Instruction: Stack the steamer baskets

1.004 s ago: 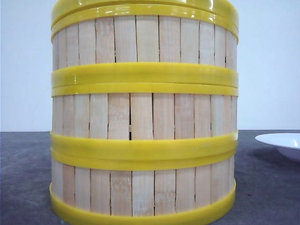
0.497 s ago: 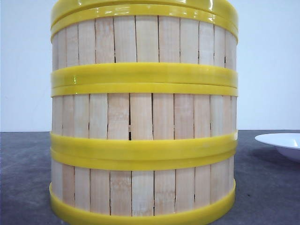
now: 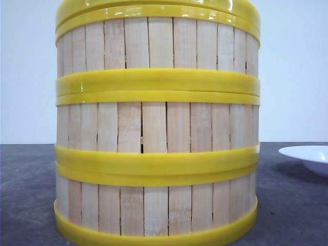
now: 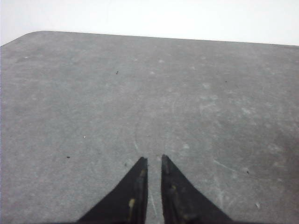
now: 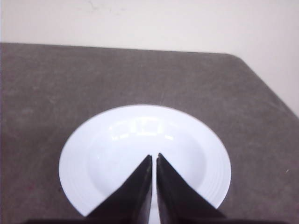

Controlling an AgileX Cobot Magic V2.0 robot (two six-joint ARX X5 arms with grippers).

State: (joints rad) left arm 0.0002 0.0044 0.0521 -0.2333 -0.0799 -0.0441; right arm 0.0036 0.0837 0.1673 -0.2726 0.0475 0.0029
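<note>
**Inspector:** Report the position of the task items.

**Assistant:** Three round baskets of pale vertical bamboo slats with glossy yellow rim bands stand in one straight column on the dark grey table (image 3: 292,205), close in front of the front camera. The bottom steamer basket (image 3: 156,212) sits on the table, the middle steamer basket (image 3: 156,127) rests on it, and the top steamer basket (image 3: 156,43) rests on that. The rims meet evenly. Above the top basket's rim runs a further yellow band (image 3: 154,6), cut off by the frame edge; what it belongs to cannot be told.

**Inspector:** Anything else on the surface?

**Assistant:** A white round shallow plate (image 3: 307,156) lies to the right of the stack, apart from it.

**Inspector:** Condition of the claws?

**Assistant:** The left gripper (image 4: 154,161) hangs over bare table, black fingertips drawn together with only a thin slit between, grasping nothing. The right gripper (image 5: 154,157) hangs over the plate's bowl, tips likewise clenched to a narrow slit, empty. Whether either touches the surface below cannot be told.
</note>
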